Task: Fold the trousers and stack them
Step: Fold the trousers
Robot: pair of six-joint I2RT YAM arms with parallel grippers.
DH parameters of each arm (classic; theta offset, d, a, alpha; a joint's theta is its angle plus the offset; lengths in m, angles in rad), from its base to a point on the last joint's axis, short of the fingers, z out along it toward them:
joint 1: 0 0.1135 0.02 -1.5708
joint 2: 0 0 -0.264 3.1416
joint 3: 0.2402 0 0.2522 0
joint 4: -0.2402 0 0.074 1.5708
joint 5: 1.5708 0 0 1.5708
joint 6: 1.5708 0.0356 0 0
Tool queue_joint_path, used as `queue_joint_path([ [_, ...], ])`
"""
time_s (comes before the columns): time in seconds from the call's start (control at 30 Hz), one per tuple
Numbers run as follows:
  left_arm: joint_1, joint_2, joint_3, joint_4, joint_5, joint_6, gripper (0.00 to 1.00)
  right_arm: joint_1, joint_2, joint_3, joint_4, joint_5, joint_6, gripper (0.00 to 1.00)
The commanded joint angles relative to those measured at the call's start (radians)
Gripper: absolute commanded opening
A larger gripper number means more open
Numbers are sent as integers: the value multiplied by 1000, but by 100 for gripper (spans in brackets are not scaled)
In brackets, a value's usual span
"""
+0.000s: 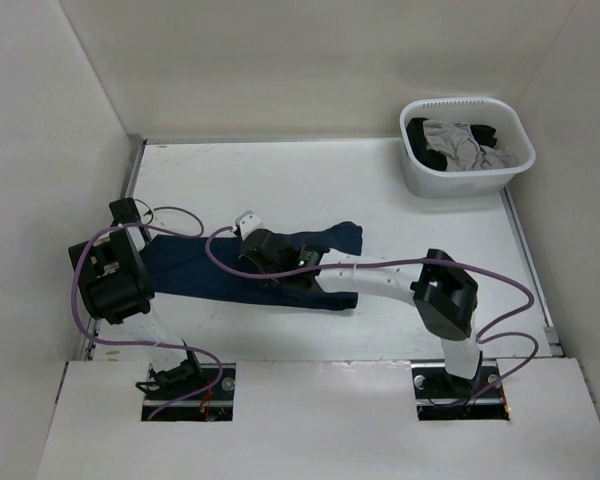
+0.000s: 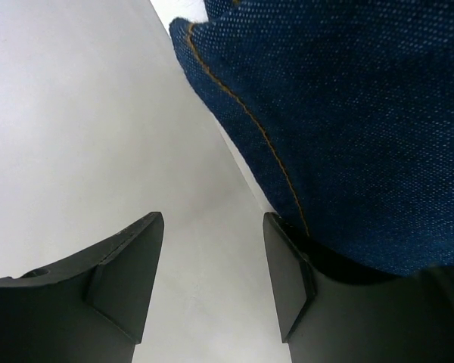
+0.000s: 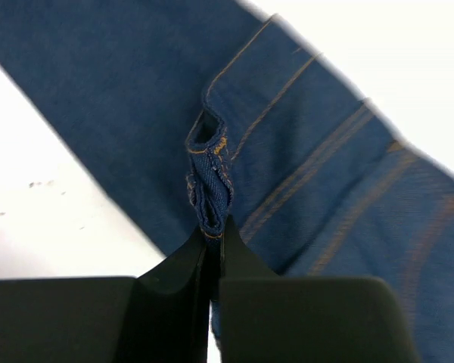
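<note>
Right gripper [image 3: 214, 236] pinches a trousers [image 3: 121, 91] fold; left gripper [image 2: 212, 253] gapes empty at their edge.

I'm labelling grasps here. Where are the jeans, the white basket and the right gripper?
jeans [image 1: 195, 270]: top external view, flat cloth left of the gripper.
white basket [image 1: 450, 183]: top external view, its front wall.
right gripper [image 3: 214, 240]: right wrist view, between the fingertips pinching a denim fold.

Dark blue trousers [image 1: 195, 268] lie stretched across the white tabletop [image 1: 280, 180]. The left pincer [image 1: 128, 215] sits at their left end, and the right pincer [image 1: 252, 240] is over their middle. A white basket [image 1: 450, 185] in the far right corner holds grey and black clothes [image 1: 460, 142].
</note>
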Motion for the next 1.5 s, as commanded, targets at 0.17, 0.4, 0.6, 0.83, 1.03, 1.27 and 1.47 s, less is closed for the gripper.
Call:
queue_joint_path([
  [0.17,-6,19,9,-20,90,-53,55,5,8,48,88,-99,136,2],
  [0.4,-6,8,17,-20,86,-49,59,8,-18,48,93,-352,76,100],
  [0.6,-8,-82,66,-63,86,-41,62,-55,-418,-230,92,-63,248,100],
  [0.83,-139,-228,185,-218,115,-81,65,-344,-702,-700,67,16,689,94],
  [1.03,-365,-282,207,-369,142,-173,67,-443,-603,-871,381,-186,744,97],
  [1.27,-481,-273,169,-395,138,-262,66,-455,-521,-923,406,-240,824,56],
  [1.47,-497,-276,138,-387,135,-277,66,-608,-831,-952,192,-254,739,0],
])
